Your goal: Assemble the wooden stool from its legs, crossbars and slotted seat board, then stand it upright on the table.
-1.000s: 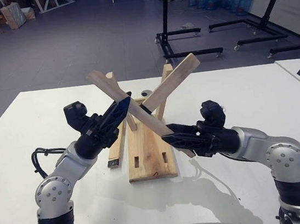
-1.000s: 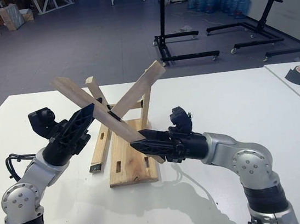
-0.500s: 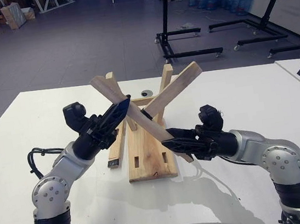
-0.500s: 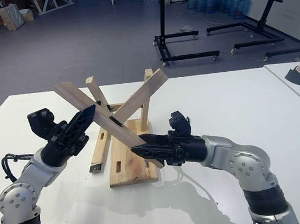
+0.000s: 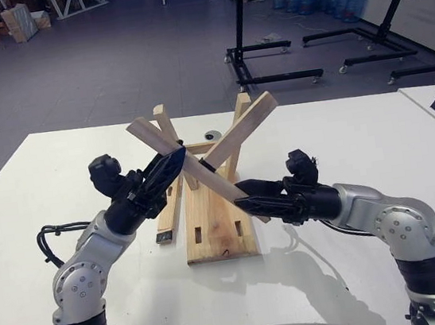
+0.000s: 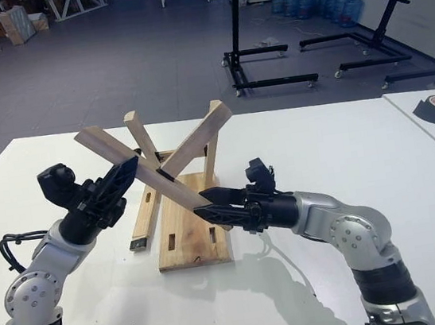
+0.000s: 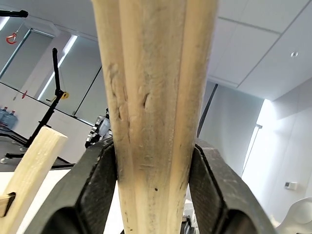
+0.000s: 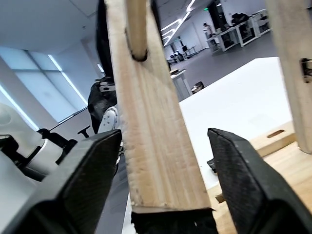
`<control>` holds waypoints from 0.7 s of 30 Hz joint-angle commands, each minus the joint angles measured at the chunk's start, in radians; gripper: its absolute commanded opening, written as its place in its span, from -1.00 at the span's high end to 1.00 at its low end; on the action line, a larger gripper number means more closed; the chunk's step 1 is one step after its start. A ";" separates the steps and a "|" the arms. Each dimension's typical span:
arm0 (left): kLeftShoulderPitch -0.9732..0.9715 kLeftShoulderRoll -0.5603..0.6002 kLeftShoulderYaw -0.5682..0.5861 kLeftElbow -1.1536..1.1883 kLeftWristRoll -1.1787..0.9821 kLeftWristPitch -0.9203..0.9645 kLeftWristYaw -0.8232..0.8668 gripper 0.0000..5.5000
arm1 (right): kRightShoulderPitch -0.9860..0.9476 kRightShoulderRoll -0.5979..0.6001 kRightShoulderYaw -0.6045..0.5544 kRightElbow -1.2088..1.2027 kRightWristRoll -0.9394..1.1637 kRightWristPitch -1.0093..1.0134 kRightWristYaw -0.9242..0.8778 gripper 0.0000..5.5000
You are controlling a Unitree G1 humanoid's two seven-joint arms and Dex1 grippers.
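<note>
From the head camera, you have the slotted seat board (image 5: 212,242) lying flat on the white table (image 5: 59,175), lengthwise away from you. Above it, two pieces meet in a T, clear of the tabletop. The leg (image 5: 219,183) slants from high on your left down to your right, and both tools are on it. The left gripper (image 5: 175,160) is clamped on it above the joint, and the right gripper (image 5: 239,192) is closed on its lower end, just over the board. The second leg (image 5: 241,127) rises from the joint towards your right. Two standing legs (image 5: 240,103) lean apart at the board's far end with a crossbar (image 6: 170,153) between them (whether they sit in the slots, you cannot tell). A loose leg (image 5: 170,213) lies on the table, just beside the board's left edge.

On your left wrist camera, the leg (image 7: 153,97) runs up the middle, pinched hard between both fingers (image 7: 97,185). A standing leg's top (image 7: 34,156) shows off to one side.

On your right wrist camera, the leg (image 8: 156,146) stands between the two fingers (image 8: 95,170), its butt end seated at their base. The second leg joins the leg's side farther up. A corner of the seat board (image 8: 287,146) lies beyond.
</note>
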 commanded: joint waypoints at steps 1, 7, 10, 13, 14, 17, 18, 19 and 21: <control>-0.010 0.026 0.019 0.010 0.040 -0.027 -0.032 0.27 | -0.019 -0.040 -0.038 0.008 -0.010 -0.002 0.008 -0.42; -0.058 0.041 0.104 0.062 0.037 -0.066 -0.026 0.27 | -0.038 -0.052 -0.105 0.076 0.003 -0.002 0.002 -0.80; -0.059 0.057 0.107 0.067 0.046 -0.063 -0.045 0.27 | -0.040 -0.048 -0.106 0.079 -0.019 -0.016 -0.002 -0.81; -0.051 0.100 0.118 0.072 0.046 -0.040 -0.070 0.27 | -0.031 -0.053 -0.133 0.091 -0.028 -0.031 -0.003 -0.81; -0.046 0.118 0.126 0.074 0.044 -0.033 -0.083 0.27 | -0.026 -0.056 -0.143 0.095 -0.029 -0.036 -0.003 -0.81; -0.053 0.177 0.141 0.108 0.093 -0.045 -0.135 0.27 | 0.000 -0.056 -0.172 0.103 -0.054 -0.062 -0.022 -0.81; -0.055 0.193 0.140 0.121 0.119 -0.055 -0.153 0.27 | 0.002 -0.053 -0.176 0.112 -0.073 -0.074 -0.039 -0.81; -0.056 0.207 0.140 0.131 0.141 -0.064 -0.171 0.27 | -0.002 -0.047 -0.176 0.122 -0.089 -0.081 -0.054 -0.81; -0.046 0.237 0.123 0.142 0.201 -0.088 -0.220 0.27 | -0.002 -0.051 -0.125 0.116 -0.169 -0.118 -0.061 -0.81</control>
